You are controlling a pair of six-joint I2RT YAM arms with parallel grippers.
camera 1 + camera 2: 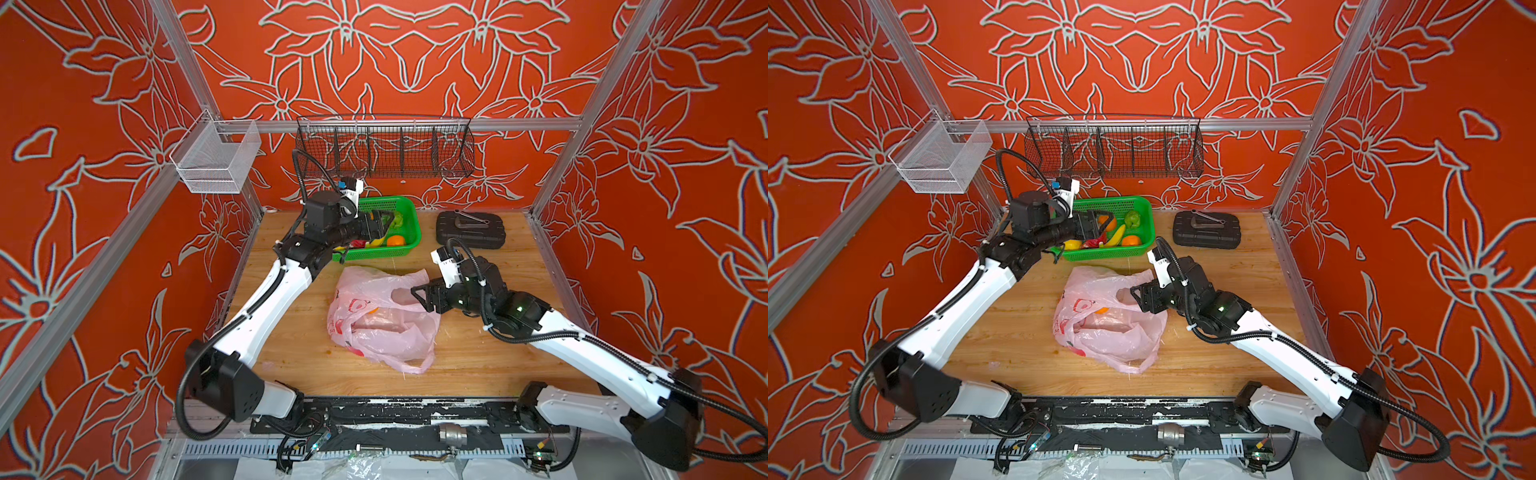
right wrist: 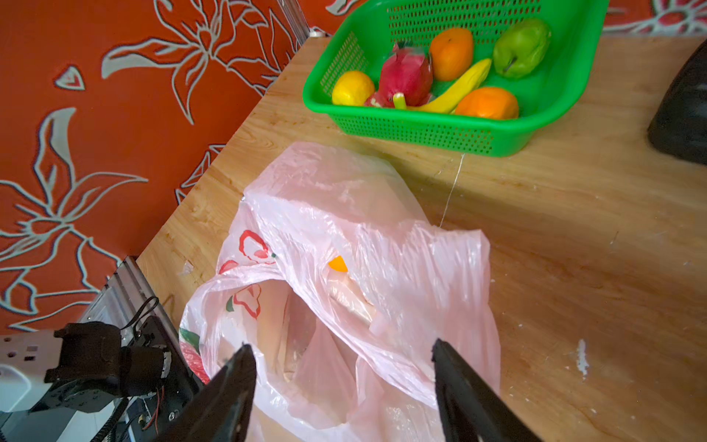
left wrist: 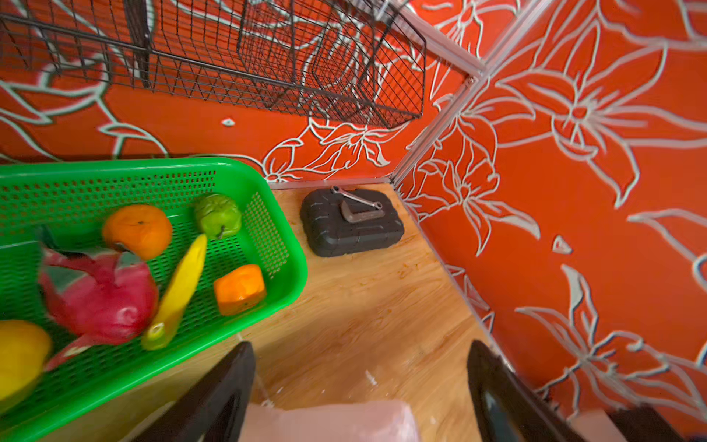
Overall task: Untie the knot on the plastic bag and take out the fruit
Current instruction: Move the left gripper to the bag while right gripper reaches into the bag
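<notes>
The pink plastic bag lies crumpled mid-table with its mouth gaping and a handle loop loose; no knot shows. An orange piece of fruit peeks through its folds. My right gripper hovers open just above the bag's mouth, nothing between its fingers. My left gripper stands open and empty over the green basket. In the basket lie two oranges, a dragon fruit, a green apple, a yellow round fruit and a banana.
A black case with a metal tool on it sits at the back right. On the back rail hangs a black wire basket, and a white mesh basket hangs at the left. Bare wooden tabletop lies right of the bag.
</notes>
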